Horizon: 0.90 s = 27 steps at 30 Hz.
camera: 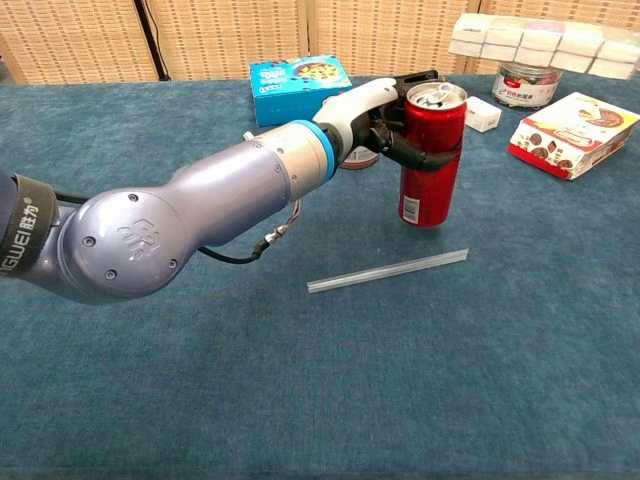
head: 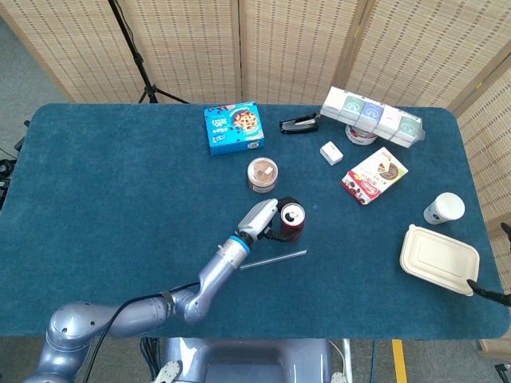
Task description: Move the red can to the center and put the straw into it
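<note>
- The straw (camera: 388, 271) lies flat on the blue worktop (camera: 150, 400), nearest the robot, slanting up to the right; nothing touches it.
- Just beyond the straw stands the red can (camera: 431, 155), upright, its opened top facing up. In the head view the red can (head: 291, 221) sits near the middle of the worktop, just above the straw (head: 273, 259).
- The left hand (camera: 385, 125) holds the can by its upper part: dark fingers (camera: 425, 157) wrap across its front, the pale back of the hand lying to the can's left. Whether the can's base touches the cloth I cannot tell.
- The left arm (camera: 200, 215) reaches in from the lower left, a blue ring at its wrist.
- Just behind the hand stands a small round tub (head: 262, 174); further back lies a blue cookie box (head: 234, 126).
- To the right are a red-and-white snack box (head: 374, 175) and a small white box (head: 331, 152).
- At the far edge lie a black stapler (head: 299, 124), a tin (head: 361, 136) and a row of cartons (head: 372, 116).
- Far right: a white cup (head: 444, 207) and a cream lidded container (head: 440, 259).
- The right hand (head: 497, 290) shows only as dark tips at the frame's edge; its state I cannot tell.
</note>
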Each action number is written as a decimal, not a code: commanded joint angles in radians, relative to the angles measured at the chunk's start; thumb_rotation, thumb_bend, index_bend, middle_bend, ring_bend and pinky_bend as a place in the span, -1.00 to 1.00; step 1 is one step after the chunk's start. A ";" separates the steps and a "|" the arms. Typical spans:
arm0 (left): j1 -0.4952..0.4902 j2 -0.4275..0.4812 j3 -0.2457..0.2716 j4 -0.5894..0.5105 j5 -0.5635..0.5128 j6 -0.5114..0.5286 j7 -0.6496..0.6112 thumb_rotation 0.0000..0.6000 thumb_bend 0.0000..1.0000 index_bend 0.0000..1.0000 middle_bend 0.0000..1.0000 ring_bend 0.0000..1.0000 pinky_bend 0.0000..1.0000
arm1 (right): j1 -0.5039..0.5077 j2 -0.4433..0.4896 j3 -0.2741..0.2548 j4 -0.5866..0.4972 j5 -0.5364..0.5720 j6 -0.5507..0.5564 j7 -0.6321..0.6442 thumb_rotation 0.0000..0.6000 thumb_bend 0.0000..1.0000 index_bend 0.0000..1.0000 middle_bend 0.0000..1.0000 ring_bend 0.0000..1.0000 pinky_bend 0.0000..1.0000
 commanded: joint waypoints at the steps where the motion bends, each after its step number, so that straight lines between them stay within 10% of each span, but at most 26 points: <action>1: 0.001 -0.002 0.002 0.007 0.003 0.001 0.000 1.00 -0.20 -0.13 -0.35 -0.27 -0.29 | 0.000 0.001 0.001 0.001 0.001 -0.001 0.003 1.00 -1.00 -1.00 -1.00 -1.00 -1.00; 17: -0.002 -0.036 0.016 0.076 0.018 -0.024 -0.020 1.00 -0.25 -0.17 -0.39 -0.36 -0.29 | 0.001 0.005 0.001 0.006 0.000 -0.007 0.018 1.00 -1.00 -1.00 -1.00 -1.00 -1.00; 27: 0.010 0.003 0.029 0.049 0.059 -0.064 -0.085 1.00 -0.37 -0.75 -0.98 -1.00 -0.62 | 0.001 0.006 0.002 0.004 0.000 -0.006 0.019 1.00 -1.00 -1.00 -1.00 -1.00 -1.00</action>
